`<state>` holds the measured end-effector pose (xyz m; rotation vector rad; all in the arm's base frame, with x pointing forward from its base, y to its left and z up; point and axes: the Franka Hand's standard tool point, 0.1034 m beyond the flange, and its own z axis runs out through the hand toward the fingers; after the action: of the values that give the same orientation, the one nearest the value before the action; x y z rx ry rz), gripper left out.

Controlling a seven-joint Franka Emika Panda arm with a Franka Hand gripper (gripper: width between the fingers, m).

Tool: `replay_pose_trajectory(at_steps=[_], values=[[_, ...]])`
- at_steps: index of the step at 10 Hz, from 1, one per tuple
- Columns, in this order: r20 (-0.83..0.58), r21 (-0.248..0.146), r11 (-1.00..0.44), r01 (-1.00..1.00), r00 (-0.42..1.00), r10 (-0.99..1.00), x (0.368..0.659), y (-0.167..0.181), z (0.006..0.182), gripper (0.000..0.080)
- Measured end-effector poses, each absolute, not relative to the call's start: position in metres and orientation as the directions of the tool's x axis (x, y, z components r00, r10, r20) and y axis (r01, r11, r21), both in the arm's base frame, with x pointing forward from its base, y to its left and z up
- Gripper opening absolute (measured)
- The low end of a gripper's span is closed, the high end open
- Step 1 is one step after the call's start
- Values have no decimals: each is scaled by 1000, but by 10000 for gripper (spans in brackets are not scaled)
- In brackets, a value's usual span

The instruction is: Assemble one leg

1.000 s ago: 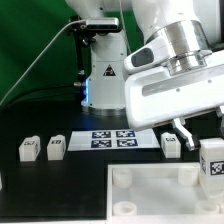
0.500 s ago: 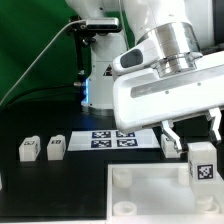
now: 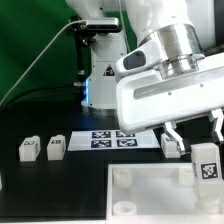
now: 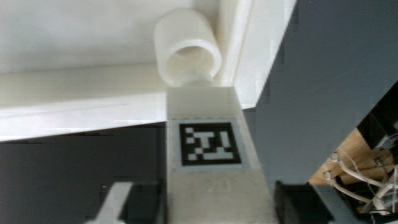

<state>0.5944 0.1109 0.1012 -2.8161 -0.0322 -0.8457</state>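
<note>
My gripper (image 3: pixel 205 140) is shut on a leg (image 3: pixel 206 164), a small white block with a black-and-white tag, and holds it over the right side of the large white panel (image 3: pixel 150 195). In the wrist view the held leg (image 4: pixel 210 140) points at a round corner socket (image 4: pixel 187 55) of the panel (image 4: pixel 71 95), its tip just in front of the socket. Whether it touches is unclear. Three more legs lie on the black table: two at the exterior view's left (image 3: pixel 28 149) (image 3: pixel 56 146) and one near the gripper (image 3: pixel 171 145).
The marker board (image 3: pixel 115 139) lies flat between the loose legs. The robot base (image 3: pixel 100 75) stands behind it before a green backdrop. Cables show beside the table edge in the wrist view (image 4: pixel 365 165).
The gripper with the held leg has shifted slightly to the exterior view's left and a little lower, toward the panel's right corner.
</note>
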Motion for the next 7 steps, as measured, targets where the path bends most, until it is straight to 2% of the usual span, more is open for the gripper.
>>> replay_pose_trajectory(at_steps=[7], values=[[513, -189, -979, 78, 858, -31, 588, 104, 102, 294]])
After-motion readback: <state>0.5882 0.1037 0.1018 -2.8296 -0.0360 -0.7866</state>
